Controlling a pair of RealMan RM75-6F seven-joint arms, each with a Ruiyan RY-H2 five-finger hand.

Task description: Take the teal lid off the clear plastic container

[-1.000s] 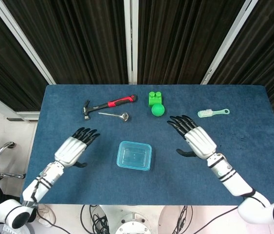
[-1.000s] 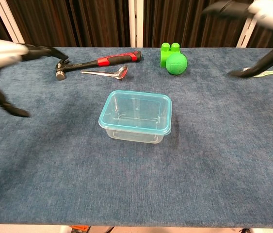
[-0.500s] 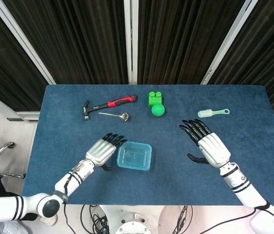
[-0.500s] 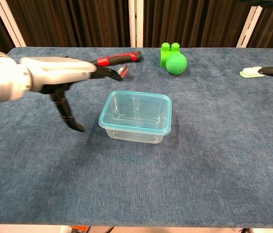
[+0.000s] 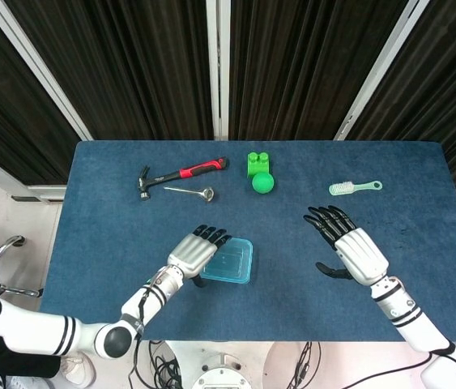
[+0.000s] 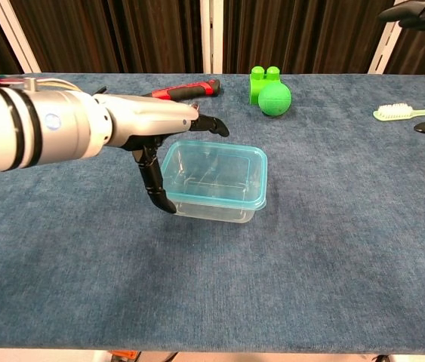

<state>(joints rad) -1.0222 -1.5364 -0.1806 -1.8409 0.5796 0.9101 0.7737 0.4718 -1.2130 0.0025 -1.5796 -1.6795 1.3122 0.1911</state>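
one clear plastic container point(image 6: 212, 192) sits near the middle of the blue table point(image 5: 106, 211), its teal lid point(image 6: 214, 173) seated on top. the left hand point(image 5: 196, 251) hangs over the lid's left edge, fingers apart and gripping nothing, thumb down beside the container wall. i'd hook the lid rim with the fingertips and peel upward, and bring the right hand point(image 5: 351, 250), empty and spread well off to the side, to steady the box. the hammer point(image 5: 181, 173) lies farther back.
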